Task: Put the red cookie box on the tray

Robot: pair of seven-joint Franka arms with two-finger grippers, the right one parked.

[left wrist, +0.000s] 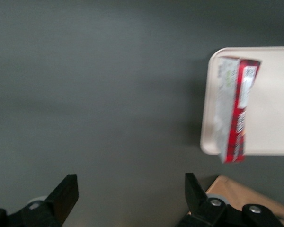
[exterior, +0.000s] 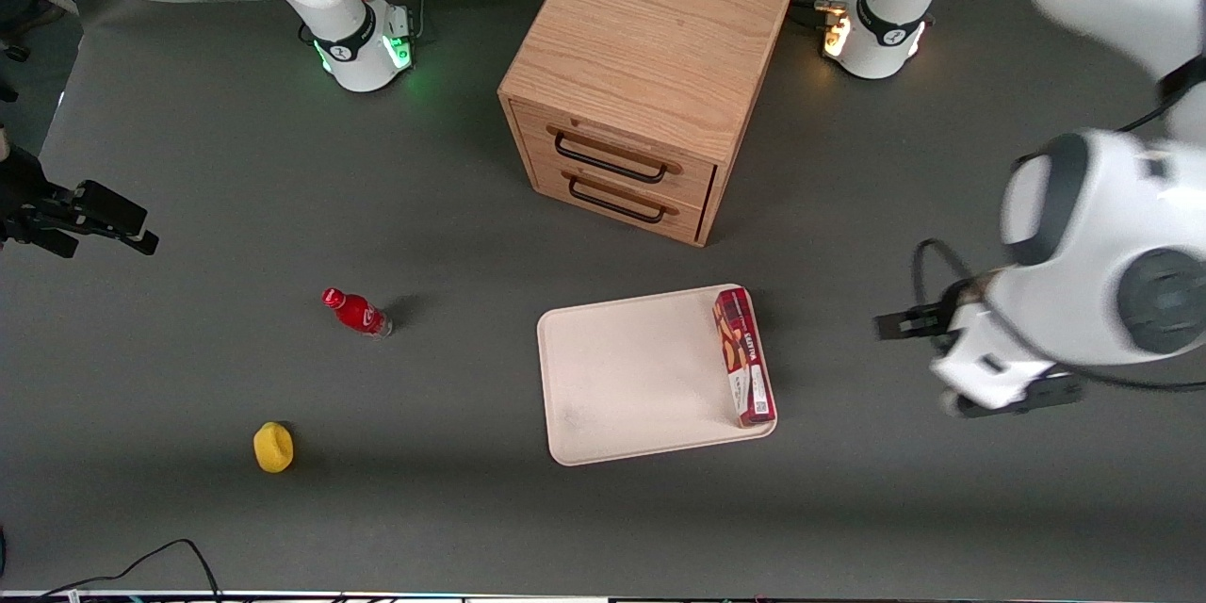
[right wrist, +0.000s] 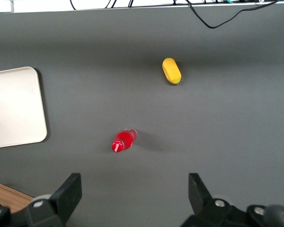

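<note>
Tool (left wrist: pixel 128 198) open, empty, off tray (exterior: pixel 622 377); fingertips cropped.

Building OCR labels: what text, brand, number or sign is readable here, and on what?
Red cookie box, lying on the tray along its edge: white lettering and a label patch, too small to read.
Red bottle: label unreadable.
Wooden drawer cabinet: no text.
Gripper, open, beside the tray: no markings.

Wooden drawer cabinet (exterior: pixel 650 75); small red bottle (exterior: pixel 357 312) and yellow object (exterior: pixel 273 447) toward parked arm's end
</note>
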